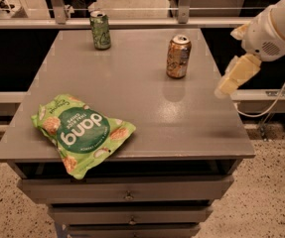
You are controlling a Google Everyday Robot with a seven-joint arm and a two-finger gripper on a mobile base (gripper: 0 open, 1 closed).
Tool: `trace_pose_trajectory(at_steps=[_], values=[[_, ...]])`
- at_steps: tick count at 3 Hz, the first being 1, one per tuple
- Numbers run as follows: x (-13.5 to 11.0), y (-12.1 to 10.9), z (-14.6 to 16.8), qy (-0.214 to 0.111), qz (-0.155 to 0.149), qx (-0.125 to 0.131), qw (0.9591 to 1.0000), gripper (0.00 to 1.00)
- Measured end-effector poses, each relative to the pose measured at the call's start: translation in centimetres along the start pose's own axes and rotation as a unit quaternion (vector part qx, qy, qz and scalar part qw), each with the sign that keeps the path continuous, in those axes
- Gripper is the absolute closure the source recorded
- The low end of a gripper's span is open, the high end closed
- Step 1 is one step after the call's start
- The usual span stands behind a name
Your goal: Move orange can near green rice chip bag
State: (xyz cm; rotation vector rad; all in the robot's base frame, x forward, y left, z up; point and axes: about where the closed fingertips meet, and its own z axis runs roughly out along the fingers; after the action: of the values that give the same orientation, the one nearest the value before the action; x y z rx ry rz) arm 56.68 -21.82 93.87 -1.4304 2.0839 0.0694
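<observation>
The orange can (178, 56) stands upright on the grey table (132, 98), toward the back right. The green rice chip bag (80, 131) lies flat at the front left corner, its near end over the table edge. My gripper (234, 78) hangs off the right side of the table, to the right of the orange can and a little nearer the front. It touches nothing and holds nothing. Only a pale finger shape shows below the white wrist.
A green can (101, 30) stands at the back left of the table. Drawers (127, 195) run below the front edge. A rail with posts (132, 21) lies behind the table. A cable (276, 98) hangs at the right. Speckled floor surrounds the table.
</observation>
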Motion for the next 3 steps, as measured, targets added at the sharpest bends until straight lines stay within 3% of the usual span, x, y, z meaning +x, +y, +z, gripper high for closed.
trace_pose_trajectory(at_steps=[1,2,3], values=[[-1.7,-3.5,4.0,-0.075,0.032,-0.001,0.9966,0.00],[-4.0,-6.1,7.4,-0.146,0.065,-0.009,0.9871,0.00],[-6.2,-7.8,10.5,-0.219,0.094,-0.026,0.9709,0.00]])
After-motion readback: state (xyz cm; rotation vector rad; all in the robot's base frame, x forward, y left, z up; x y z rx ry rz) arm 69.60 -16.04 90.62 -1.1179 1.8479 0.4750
